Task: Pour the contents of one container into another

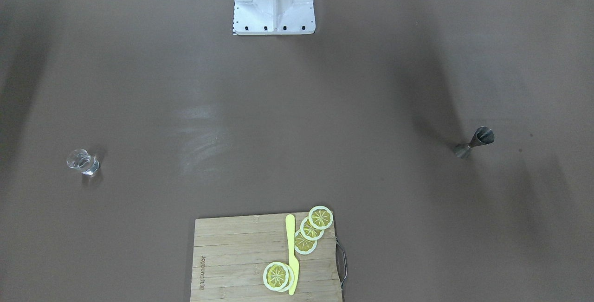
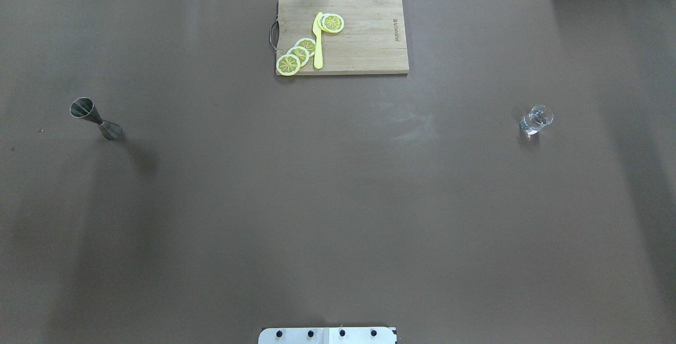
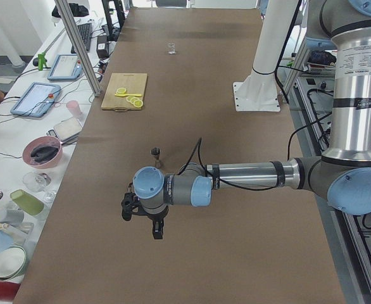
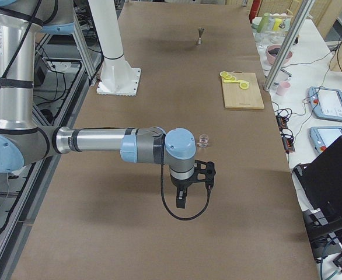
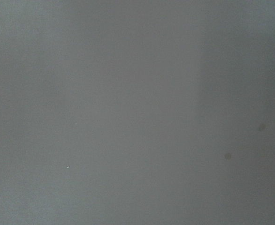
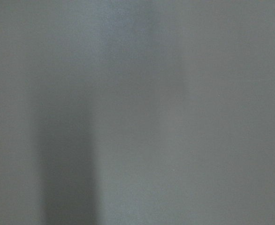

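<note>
Brown-covered table spreads wide beneath two UR5e arms, with the pouring task not yet begun. A steel jigger stands upright on the robot's left side. A small clear glass stands on the right, well apart from it. Whether either vessel holds liquid is hard to tell.

At the far edge sits a wooden cutting board carrying lemon slices and a yellow knife. None of these touches the two vessels.

Both arms show only in the side views. The left end effector hangs above bare table near the jigger, and the right end effector hangs near the glass. Neither holds anything that can be seen. Whether the fingers are spread or closed cannot be told, as both wrist cameras show only blank table.

The risks look plain. The jigger, narrow at the waist, would likely topple if a finger clips it on approach. The glass could slip in a weak pinch. With small mouths on both vessels, a slightly misaligned tilt would probably spill onto the table.
</note>
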